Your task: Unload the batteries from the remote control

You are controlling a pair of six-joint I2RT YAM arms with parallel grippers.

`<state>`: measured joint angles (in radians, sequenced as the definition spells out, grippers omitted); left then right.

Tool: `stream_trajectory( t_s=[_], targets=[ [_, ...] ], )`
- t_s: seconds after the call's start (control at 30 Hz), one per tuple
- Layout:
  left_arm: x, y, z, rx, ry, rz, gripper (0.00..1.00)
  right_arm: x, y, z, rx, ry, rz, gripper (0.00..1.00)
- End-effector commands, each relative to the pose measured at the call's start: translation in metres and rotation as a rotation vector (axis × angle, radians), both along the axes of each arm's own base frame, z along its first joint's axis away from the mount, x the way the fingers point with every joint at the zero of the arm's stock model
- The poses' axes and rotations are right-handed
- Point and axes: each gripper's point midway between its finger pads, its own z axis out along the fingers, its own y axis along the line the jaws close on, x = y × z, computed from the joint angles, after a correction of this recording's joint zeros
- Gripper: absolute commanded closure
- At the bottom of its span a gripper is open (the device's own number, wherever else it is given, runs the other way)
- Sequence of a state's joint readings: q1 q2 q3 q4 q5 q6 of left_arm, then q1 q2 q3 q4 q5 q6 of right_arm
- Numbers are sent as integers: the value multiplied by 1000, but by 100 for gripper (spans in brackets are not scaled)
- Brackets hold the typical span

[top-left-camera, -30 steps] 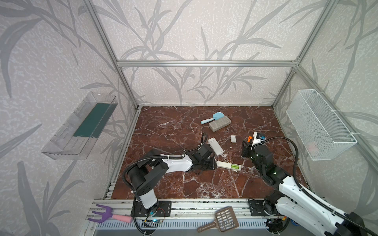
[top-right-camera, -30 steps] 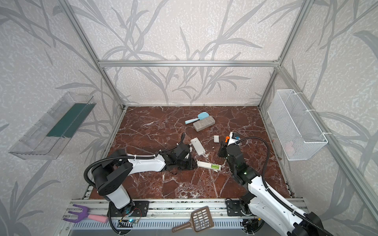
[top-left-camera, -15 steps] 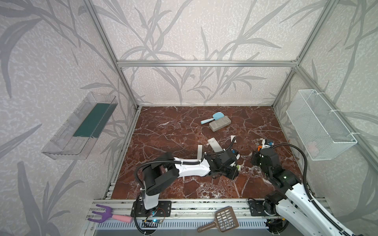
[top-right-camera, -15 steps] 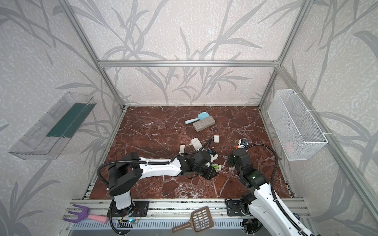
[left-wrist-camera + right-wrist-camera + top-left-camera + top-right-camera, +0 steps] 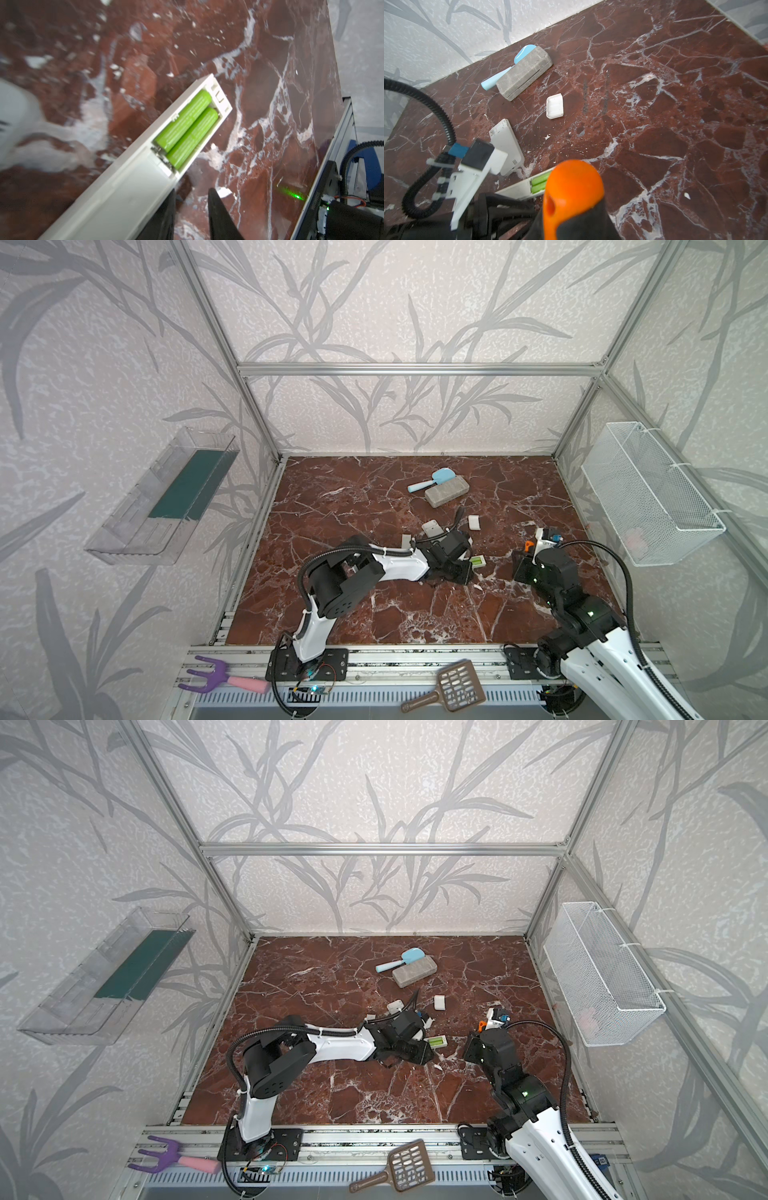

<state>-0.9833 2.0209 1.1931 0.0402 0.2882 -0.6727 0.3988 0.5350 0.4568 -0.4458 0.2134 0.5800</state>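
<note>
Lime batteries (image 5: 187,126), centre frame, in opened remote (image 5: 124,176): light, slick, stiff. I'd pry at one end. I see left end effector (image 5: 191,199) apart, empty; right end effector (image 5: 569,220) clamped on screwdriver (image 5: 573,180).

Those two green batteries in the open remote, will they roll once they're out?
Likely to roll: the green batteries are smooth cylinders, and the marble tabletop looks flat. Probably rigid yet slippery to pinch, lying snug side by side in the remote.
</note>
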Motion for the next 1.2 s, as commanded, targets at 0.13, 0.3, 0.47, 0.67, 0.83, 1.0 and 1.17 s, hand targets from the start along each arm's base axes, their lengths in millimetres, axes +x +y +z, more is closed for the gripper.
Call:
stream_trajectory(
  t_s=[0.13, 0.3, 0.47, 0.67, 0.83, 1.0, 1.17],
  targets=[
    [13, 27, -26, 70, 18, 59, 69, 10, 21, 6, 100, -32, 59, 100],
    [6, 26, 15, -12, -45, -21, 66, 17, 35, 25, 171, -130, 117, 100],
    [-6, 27, 78, -193, -167, -79, 61, 23, 57, 57, 242, -262, 227, 100],
    [-26, 20, 147, -354, -399, -176, 55, 27, 74, 75, 276, -307, 319, 100],
    [-41, -2, 172, -412, -550, -247, 51, 29, 87, 84, 316, -314, 377, 100],
    [-34, -12, 166, -417, -542, -234, 51, 28, 87, 89, 329, -321, 375, 100],
    [-32, -15, 157, -400, -527, -228, 52, 27, 91, 93, 363, -319, 385, 100]
  ],
)
